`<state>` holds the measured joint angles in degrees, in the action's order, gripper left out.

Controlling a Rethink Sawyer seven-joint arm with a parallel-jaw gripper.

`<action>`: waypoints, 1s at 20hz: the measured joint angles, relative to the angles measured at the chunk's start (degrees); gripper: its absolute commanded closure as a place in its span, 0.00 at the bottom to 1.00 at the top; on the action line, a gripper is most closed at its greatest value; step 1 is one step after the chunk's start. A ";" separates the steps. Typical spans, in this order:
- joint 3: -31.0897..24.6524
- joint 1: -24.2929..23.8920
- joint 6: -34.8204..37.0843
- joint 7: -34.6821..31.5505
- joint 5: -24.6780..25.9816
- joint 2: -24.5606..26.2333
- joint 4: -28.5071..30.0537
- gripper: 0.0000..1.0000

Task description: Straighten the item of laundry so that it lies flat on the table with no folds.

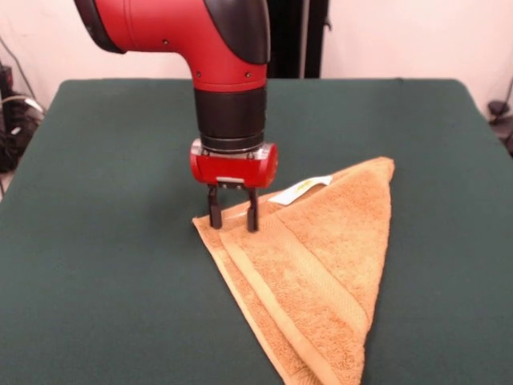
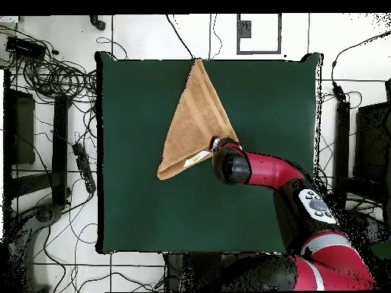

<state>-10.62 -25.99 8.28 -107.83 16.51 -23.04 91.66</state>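
The item of laundry [image 1: 317,265] is a tan-orange towel folded diagonally into a triangle on the dark green table [image 1: 96,241]. One point lies toward the front edge, and a white tag [image 1: 300,189] sticks out at its far side. In the overhead view the towel [image 2: 195,122] reaches the table's top edge [image 2: 252,69]. My gripper [image 1: 233,218] stands over the towel's left corner, open, with its two black fingertips [image 1: 215,216] down at the folded edge. In the overhead view the arm's wrist [image 2: 229,164] hides the gripper.
Green tabletop lies on all sides of the towel. Cables and dark equipment [image 2: 53,84] lie on the floor beside the table. The red arm [image 2: 282,179] reaches in from the overhead view's lower right.
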 measured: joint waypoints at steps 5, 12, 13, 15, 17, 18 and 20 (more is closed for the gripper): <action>0.22 -0.32 -0.48 0.00 0.00 -0.06 0.51 1.00; 0.93 -0.28 -2.11 0.00 0.01 -0.11 1.25 1.00; 0.96 -0.27 -2.18 0.00 0.01 -0.11 1.27 1.00; 1.18 -0.16 -2.50 0.00 0.01 -0.11 1.35 1.00; 1.49 0.03 -2.89 0.00 0.00 -0.11 1.45 1.00; 1.61 0.11 -3.09 0.00 0.00 -0.12 1.50 1.00; 1.95 0.33 -3.98 0.00 0.00 -0.13 1.78 1.00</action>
<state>-8.67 -25.66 4.30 -107.83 16.51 -23.17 93.44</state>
